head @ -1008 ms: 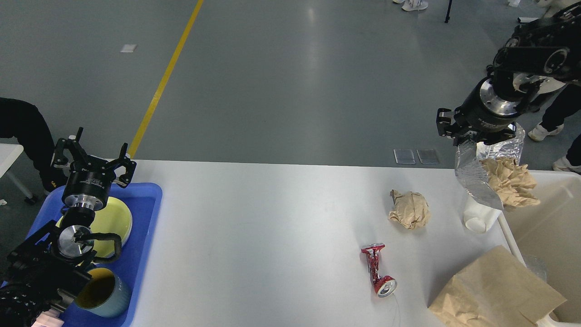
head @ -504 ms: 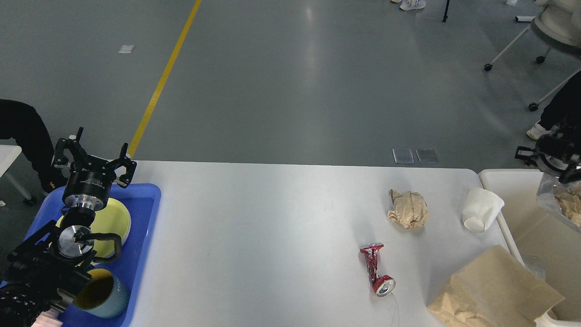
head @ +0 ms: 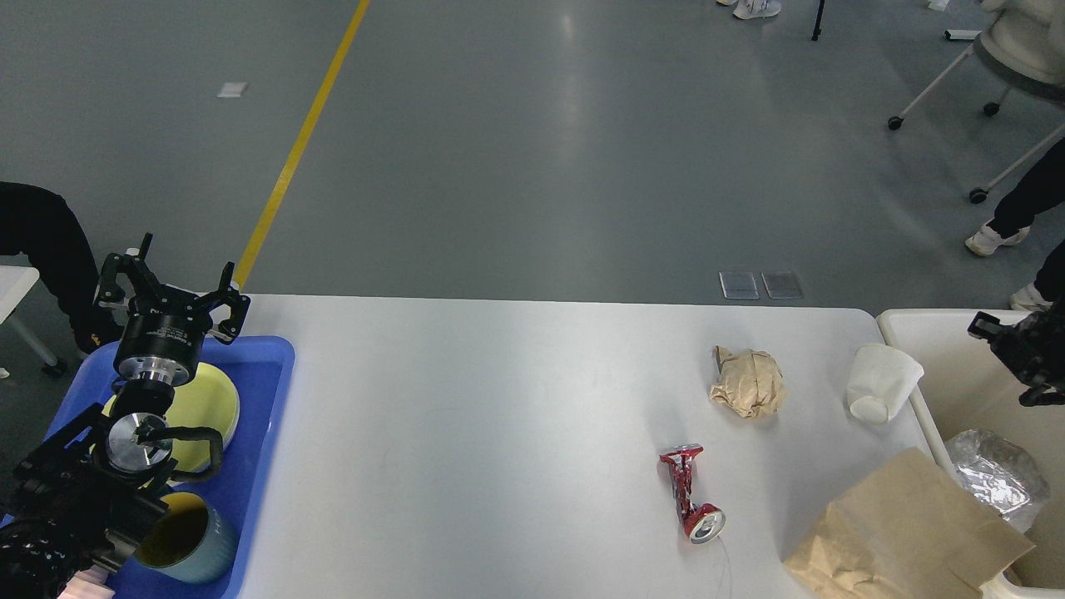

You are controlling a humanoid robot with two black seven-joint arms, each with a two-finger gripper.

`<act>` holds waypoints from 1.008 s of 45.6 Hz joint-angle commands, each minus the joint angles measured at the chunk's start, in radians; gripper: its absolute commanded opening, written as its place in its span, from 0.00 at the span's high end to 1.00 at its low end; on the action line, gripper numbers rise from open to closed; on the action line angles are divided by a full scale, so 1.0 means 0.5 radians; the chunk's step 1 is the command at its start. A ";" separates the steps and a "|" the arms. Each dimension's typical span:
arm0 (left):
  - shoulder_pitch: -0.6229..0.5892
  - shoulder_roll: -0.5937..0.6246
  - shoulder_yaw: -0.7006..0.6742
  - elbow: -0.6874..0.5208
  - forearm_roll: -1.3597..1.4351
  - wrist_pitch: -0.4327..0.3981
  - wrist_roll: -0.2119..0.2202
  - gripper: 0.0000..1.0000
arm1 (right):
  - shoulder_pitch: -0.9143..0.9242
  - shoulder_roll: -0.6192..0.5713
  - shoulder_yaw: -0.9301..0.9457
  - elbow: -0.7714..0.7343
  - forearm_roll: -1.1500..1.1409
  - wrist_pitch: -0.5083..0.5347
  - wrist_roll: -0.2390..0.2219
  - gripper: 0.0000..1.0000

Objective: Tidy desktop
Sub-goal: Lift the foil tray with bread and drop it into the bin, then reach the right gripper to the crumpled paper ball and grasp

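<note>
- The left gripper [head: 172,279] stands upright at nine o'clock above the blue tray [head: 265,391], its jaws spread wide and holding nothing.
- The right gripper [head: 1022,349] pokes in at three o'clock over the cream bin [head: 957,320]; whether its jaws are apart cannot be told.
- The desktop [head: 499,416] fills the middle, bearing a brown paper bag [head: 903,532] at five o'clock, a crushed red can [head: 691,492], a crumpled paper ball [head: 749,381] and a tipped white cup [head: 882,383].
- A yellow line [head: 304,137] crosses the grey floor toward eleven o'clock.

Open desktop [head: 482,433] middle; crushed can [head: 691,492], paper wad [head: 749,383], cup [head: 882,384] rightward.
</note>
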 commanded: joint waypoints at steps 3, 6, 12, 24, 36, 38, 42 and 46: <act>0.000 0.000 0.000 0.000 0.000 0.000 0.000 0.03 | 0.417 -0.119 0.086 0.359 0.009 0.126 0.001 0.00; 0.000 0.000 0.000 0.000 0.000 0.000 0.000 0.03 | 0.638 -0.171 0.077 0.605 0.009 0.196 0.001 0.00; 0.000 0.000 0.000 0.003 0.000 0.000 0.000 0.03 | 1.019 -0.208 0.022 0.988 0.006 0.377 0.004 0.00; 0.000 0.000 0.000 0.003 0.000 0.000 0.000 0.03 | 1.703 -0.129 -0.132 1.593 0.006 0.663 0.004 0.00; 0.000 0.000 0.000 0.000 0.000 0.000 0.000 0.03 | 1.845 -0.070 -0.126 1.719 -0.003 0.786 0.007 0.00; 0.000 0.000 0.000 0.000 0.000 0.000 0.000 0.03 | 1.732 -0.067 -0.120 1.676 -0.006 0.740 0.007 0.00; 0.000 0.000 0.000 0.000 0.000 0.000 0.000 0.03 | 1.456 -0.064 -0.116 1.554 -0.006 0.541 0.007 0.00; 0.000 0.000 0.000 0.003 0.000 0.000 0.000 0.03 | 1.164 -0.006 -0.107 1.428 -0.006 0.359 0.007 0.00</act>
